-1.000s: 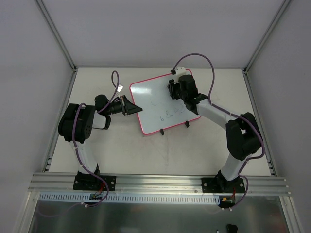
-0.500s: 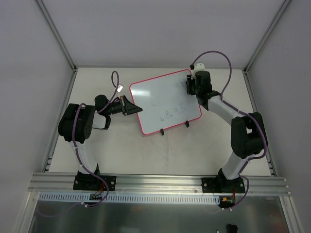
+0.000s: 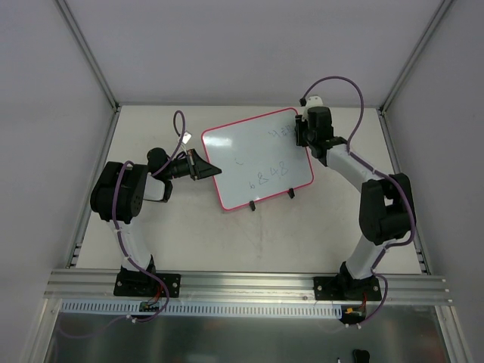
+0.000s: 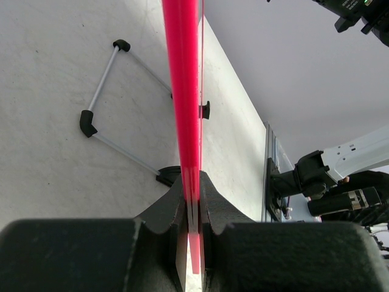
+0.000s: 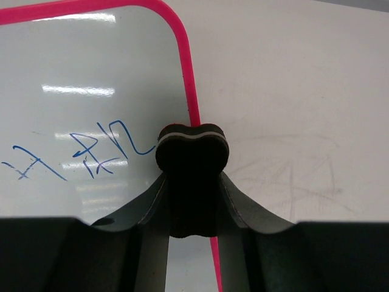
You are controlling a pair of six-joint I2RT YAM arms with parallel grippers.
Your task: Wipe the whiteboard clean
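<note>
The whiteboard (image 3: 253,157), white with a pink-red frame and two black clip feet, lies tilted in the middle of the table. Blue writing shows near its top right and lower right. My left gripper (image 3: 206,168) is shut on the board's left edge; in the left wrist view the red frame (image 4: 184,91) runs between the fingers. My right gripper (image 3: 302,134) is shut on a small black eraser (image 5: 192,173) at the board's right edge (image 5: 189,85), just right of the upper blue writing (image 5: 91,149).
A folding wire stand with black corner pieces (image 4: 100,100) shows beyond the board in the left wrist view. Grey walls with metal posts enclose the table on three sides. A metal rail (image 3: 242,286) runs along the near edge.
My right gripper with the eraser has moved from the board's upper middle to its right edge, uncovering the upper writing. The left gripper and the board have not moved.
</note>
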